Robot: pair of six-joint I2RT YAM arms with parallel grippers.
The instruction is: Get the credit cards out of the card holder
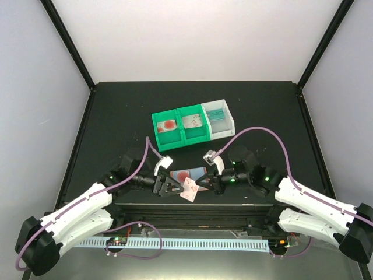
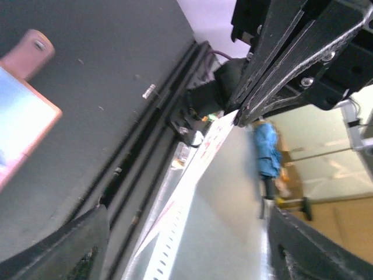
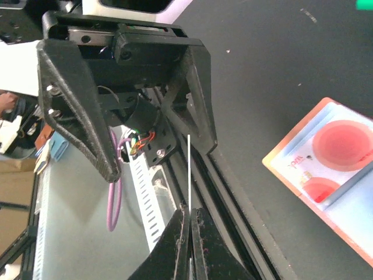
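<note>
Black fingers (image 3: 204, 248) of the right gripper (image 3: 189, 224) are pressed together on a thin white card (image 3: 189, 169); from the right wrist the card is seen edge-on, standing up out of the tips. From above, the card (image 1: 190, 191) shows a white face with pink marks; it is tilted, lifted off the table (image 1: 116, 116) and near the front edge.

The left gripper (image 1: 166, 188) faces it from the other side; its jaws are spread wide and hold nothing. In the right wrist view its two black fingers (image 3: 76, 111) stand open around the line of the card; whether the card reaches between them I cannot tell.

The holder (image 1: 191, 174) lies open and flat on the table just behind the card, between the two grippers; inside it is pale blue with a salmon border, and red round marks show in its pockets (image 3: 341, 146). Its small brown tab (image 2: 30, 51) is seen from the left wrist, lying on the dark surface.

Further back, well apart from the grippers, three trays (image 1: 192, 123) stand joined in a row, two green and one white; each has a flat piece inside. A white slotted strip (image 1: 192, 243) runs along the front, below the table edge.
</note>
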